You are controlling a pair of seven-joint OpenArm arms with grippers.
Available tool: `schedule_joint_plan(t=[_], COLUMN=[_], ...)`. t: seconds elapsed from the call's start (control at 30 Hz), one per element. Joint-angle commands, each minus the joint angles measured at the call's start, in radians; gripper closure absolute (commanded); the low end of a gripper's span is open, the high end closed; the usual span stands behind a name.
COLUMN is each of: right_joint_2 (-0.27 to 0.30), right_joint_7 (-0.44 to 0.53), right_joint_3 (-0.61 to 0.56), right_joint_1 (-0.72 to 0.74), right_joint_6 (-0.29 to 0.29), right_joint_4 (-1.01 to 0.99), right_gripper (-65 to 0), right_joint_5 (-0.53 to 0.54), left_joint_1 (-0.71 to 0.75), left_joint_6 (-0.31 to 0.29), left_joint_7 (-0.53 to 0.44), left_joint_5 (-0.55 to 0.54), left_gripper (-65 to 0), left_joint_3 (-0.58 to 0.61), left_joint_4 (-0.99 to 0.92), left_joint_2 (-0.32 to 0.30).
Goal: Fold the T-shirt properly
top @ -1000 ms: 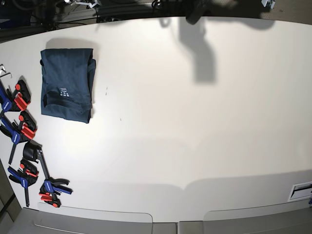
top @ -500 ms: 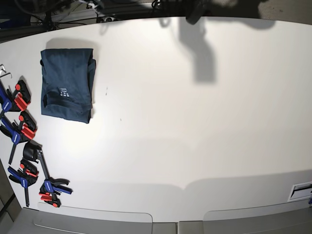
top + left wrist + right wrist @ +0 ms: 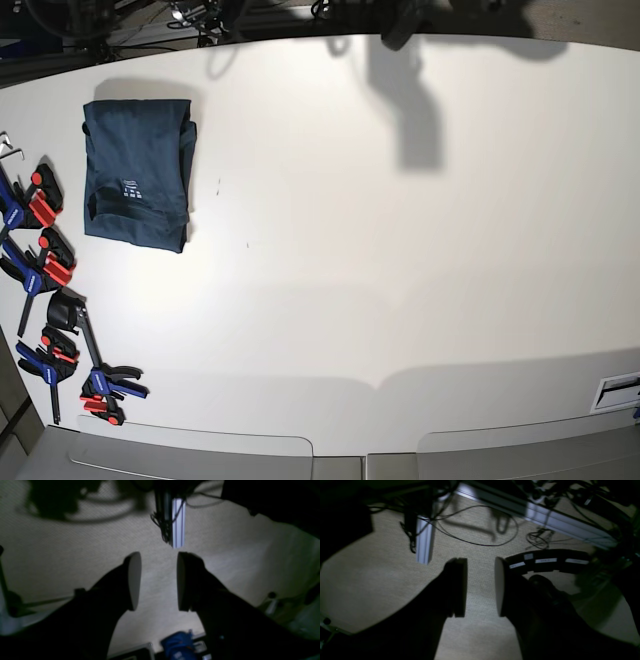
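Observation:
The dark navy T-shirt (image 3: pixel 137 171) lies folded into a neat rectangle at the far left of the white table (image 3: pixel 400 280), its small white label facing up. Neither gripper shows in the base view. In the left wrist view my left gripper (image 3: pixel 158 580) is open and empty, hanging over beige carpet off the table. In the right wrist view my right gripper (image 3: pixel 480 586) is open and empty, also over carpet. The T-shirt shows in neither wrist view.
Several red and blue clamps (image 3: pixel 45 265) lie along the table's left edge. A dark arm shadow (image 3: pixel 405 100) falls on the table's far middle. Cables (image 3: pixel 480 537) and a pale metal rail (image 3: pixel 535 512) lie on the floor under my right gripper.
The T-shirt has not moved. Dark arm parts at the table's far edge have shifted slightly.

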Motion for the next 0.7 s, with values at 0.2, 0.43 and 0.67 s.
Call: schedule_joint_plan(t=[0.2, 0.43, 0.67], right_joint_2=[-0.034, -0.033, -0.032], right_joint_7=[-0.011, -0.031, -0.073], right_joint_3=[0.003, 0.003, 0.004], right_joint_1=[-0.006, -0.006, -0.006], right_joint_6=[-0.022, -0.022, -0.034], right_joint_4=[0.000, 0.000, 0.000], right_gripper=[-9.3, -3.9, 0.0], right_joint_5=[0.004, 0.063, 0.128], left_joint_1=[-0.028, -0.025, -0.024], left_joint_6=[0.060, 0.060, 0.064], left_joint_7=[0.002, 0.002, 0.019], left_joint_5=[0.059, 0.055, 0.055], left_gripper=[-18.6, 0.0, 0.0], left_joint_3=[0.072, 0.072, 0.072], left_joint_4=[-0.011, -0.009, -0.009], left_joint_2=[0.085, 0.121, 0.127])
